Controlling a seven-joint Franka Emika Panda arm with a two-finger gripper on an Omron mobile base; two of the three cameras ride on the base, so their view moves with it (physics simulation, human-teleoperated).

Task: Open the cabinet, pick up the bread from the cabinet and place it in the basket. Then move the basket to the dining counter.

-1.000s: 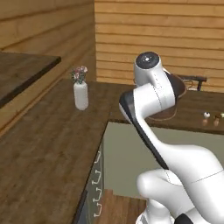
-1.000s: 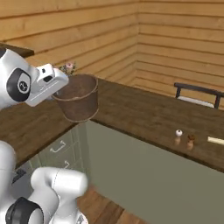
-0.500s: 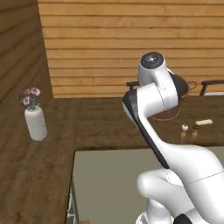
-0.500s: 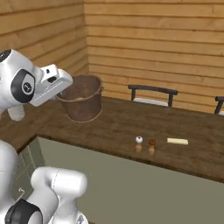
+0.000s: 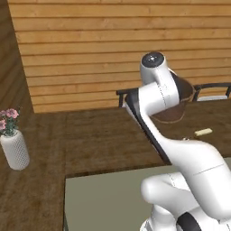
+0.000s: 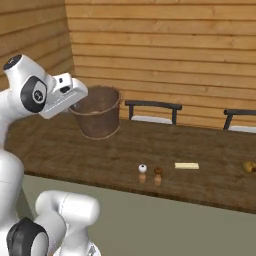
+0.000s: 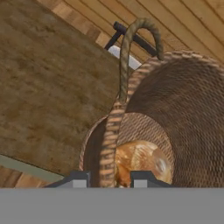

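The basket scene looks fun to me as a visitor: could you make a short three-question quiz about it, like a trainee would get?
1. True or false: the bread already lies inside the basket.
2. What does the gripper hold?
A. the basket's rim
B. the bread
C. the flower vase
3. Fill in the missing word: in the right base view, the small white shaker stands on the dining counter beside a ______ shaker.

Key:
1. True; the roll rests on the basket's bottom in the hand view.
2. A; the jaws are shut on the woven rim.
3. brown
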